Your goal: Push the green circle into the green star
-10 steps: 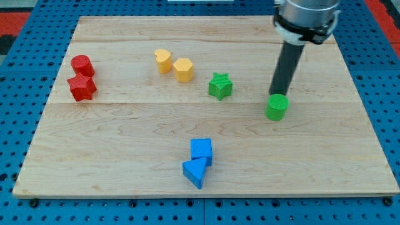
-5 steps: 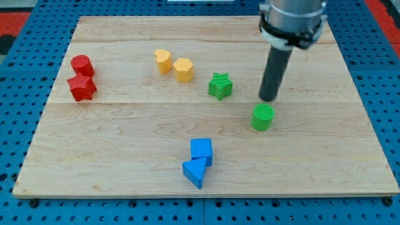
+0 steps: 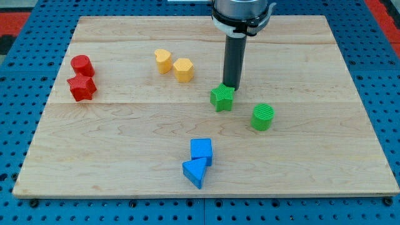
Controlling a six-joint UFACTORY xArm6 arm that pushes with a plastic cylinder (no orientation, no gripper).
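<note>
**Tip at the star, circle lying apart**

Rod (image 3: 235,56) comes down from the view's top, and our tip (image 3: 230,87) stands at the upper right edge of the green star (image 3: 222,98), touching it or very nearly so; we cannot tell which. We carry no claw, so nothing here is apart, together or clamped: the arm ends in the bare rod alone.

The green circle (image 3: 263,117) lies to the view's right of the star and a little lower, near it but not touching, with bare wood between the two. Our tip is up and to the left of the circle, clear of it.

On the desk (image 3: 325,169), the other blocks sit in pairs. At the view's left, a red cylinder (image 3: 82,65) sits just above a red star (image 3: 82,87), the two touching. Toward the top middle, a yellow heart (image 3: 163,61) is just beside a yellow hexagon (image 3: 183,69), which lies to its right. Toward the view's bottom, a blue cube (image 3: 202,150) touches a blue triangle (image 3: 195,171) just below it. All three pairs are well apart from the green blocks.
</note>
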